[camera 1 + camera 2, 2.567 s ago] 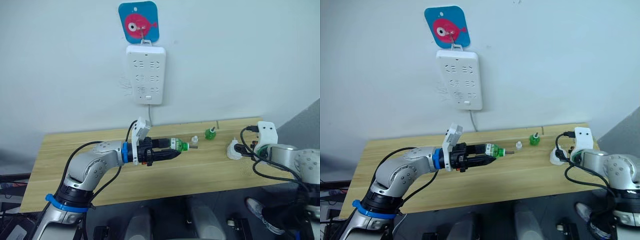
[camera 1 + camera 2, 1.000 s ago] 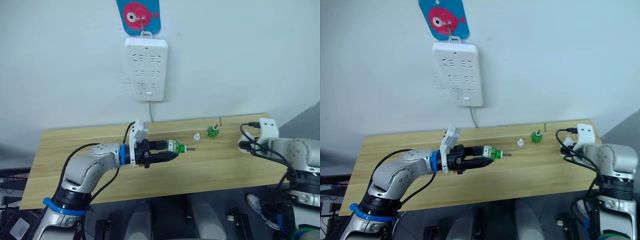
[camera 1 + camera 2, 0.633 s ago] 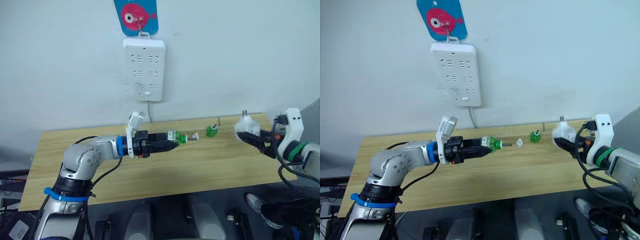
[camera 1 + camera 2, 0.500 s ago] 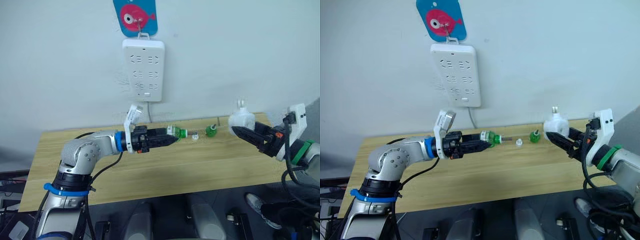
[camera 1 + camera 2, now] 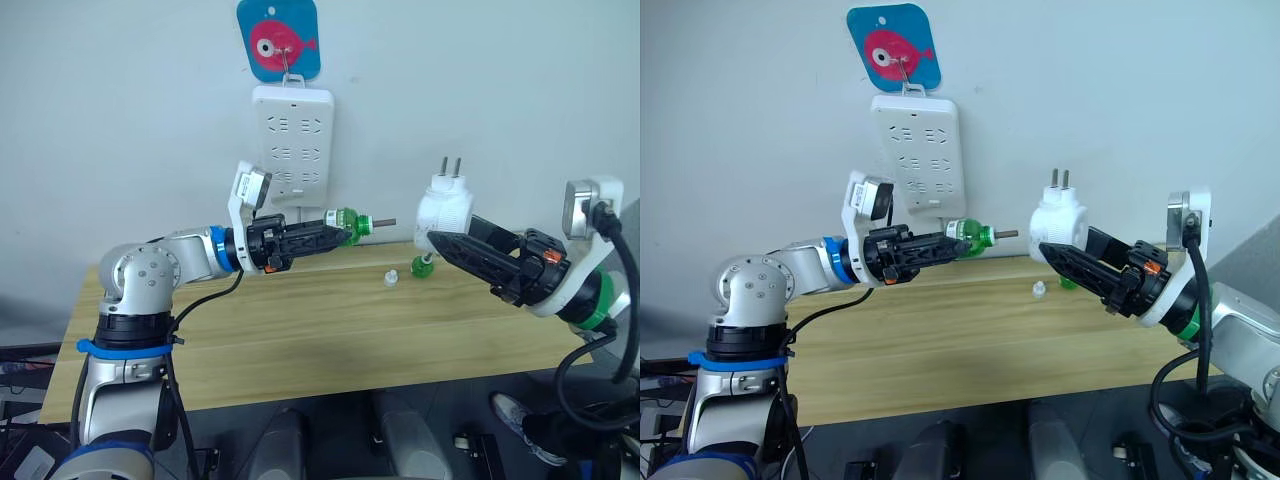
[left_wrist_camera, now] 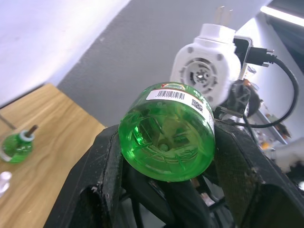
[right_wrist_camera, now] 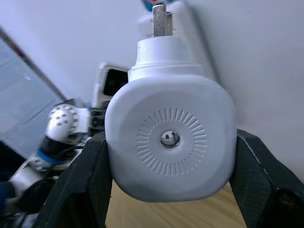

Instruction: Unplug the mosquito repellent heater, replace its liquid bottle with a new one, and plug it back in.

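You have a light wooden worktop (image 5: 300, 340) set against the pale wall, its planks running from your left to your right. Toward its far edge, right of the middle, a small green bottle (image 5: 422, 265) stands upright with a thin wick poking from its top. Just beside it, on its left, sits a small white cap (image 5: 391, 278), apart from the bottle.

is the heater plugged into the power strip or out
Out. The right claw holds the mosquito repellent heater in the air, prongs up and bare, apart from the power strip on the wall.
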